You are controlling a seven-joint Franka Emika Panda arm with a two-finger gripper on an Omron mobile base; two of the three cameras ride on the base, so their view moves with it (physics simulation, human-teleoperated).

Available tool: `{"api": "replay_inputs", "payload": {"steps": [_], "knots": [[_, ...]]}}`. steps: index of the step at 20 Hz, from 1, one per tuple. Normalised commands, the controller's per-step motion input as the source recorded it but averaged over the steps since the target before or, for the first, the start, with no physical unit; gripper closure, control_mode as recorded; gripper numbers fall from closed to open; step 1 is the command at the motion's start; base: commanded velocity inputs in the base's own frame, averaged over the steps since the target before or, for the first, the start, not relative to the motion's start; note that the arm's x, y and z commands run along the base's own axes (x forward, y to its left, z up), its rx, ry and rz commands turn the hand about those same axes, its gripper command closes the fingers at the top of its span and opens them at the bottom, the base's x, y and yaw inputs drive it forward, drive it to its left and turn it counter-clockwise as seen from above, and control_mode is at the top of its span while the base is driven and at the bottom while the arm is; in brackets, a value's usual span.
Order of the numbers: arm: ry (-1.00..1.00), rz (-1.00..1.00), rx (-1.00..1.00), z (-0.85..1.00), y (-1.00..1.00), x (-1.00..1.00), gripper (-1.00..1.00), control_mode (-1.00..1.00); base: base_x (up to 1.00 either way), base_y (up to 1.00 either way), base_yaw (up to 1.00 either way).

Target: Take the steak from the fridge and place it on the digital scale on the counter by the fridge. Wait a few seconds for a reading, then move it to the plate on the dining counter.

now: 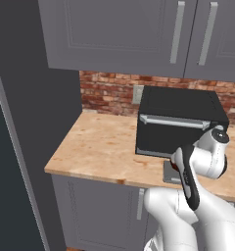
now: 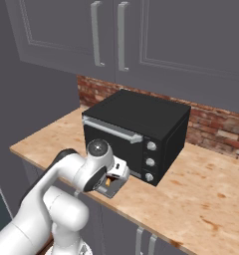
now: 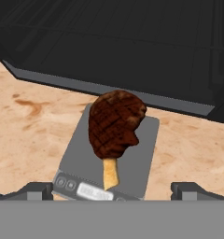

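The steak [image 3: 115,123], dark brown with grill marks and a pale bone end, lies flat on the digital scale [image 3: 143,151], a grey square pad whose display strip faces my hand. The scale sits on the wood-grain counter [image 3: 34,121], right in front of the black toaster oven. My gripper [image 3: 116,190] hovers just short of the scale, open, its two fingertips [image 3: 39,189] wide apart on either side and touching nothing. From the right base view the gripper [image 2: 113,180] hangs low over the scale [image 2: 117,190]. A corner of the scale [image 1: 168,172] shows behind my arm.
The big black toaster oven [image 1: 180,122] stands directly behind the scale, under grey wall cabinets [image 2: 116,35]. Brick wall [image 1: 107,93] backs the counter [image 1: 95,144]. A tall slate-grey panel [image 1: 36,108] bounds the counter's left end, and bare worktop stretches right of the oven [image 2: 206,194].
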Motion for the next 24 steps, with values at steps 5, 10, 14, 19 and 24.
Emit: {"api": "replay_inputs", "payload": {"steps": [5, 10, 14, 19, 24], "knots": [[0.00, -0.04, 0.00, -0.24, 0.00, 0.35, -1.00, -1.00, 0.00, 0.00, 0.00], [0.00, -0.05, 0.00, -0.38, 0.11, 0.24, -1.00, -1.00, 0.00, 0.00, 0.00], [0.00, -0.05, 0.00, -0.45, 0.20, 0.11, -1.00, -1.00, 0.00, 0.00, 0.00], [0.00, -0.05, 0.00, -0.42, 0.18, 0.01, -1.00, -1.00, 0.00, 0.00, 0.00], [0.00, -0.05, 0.00, -0.45, 0.18, 0.00, -1.00, -1.00, 0.00, 0.00, 0.00]]}}
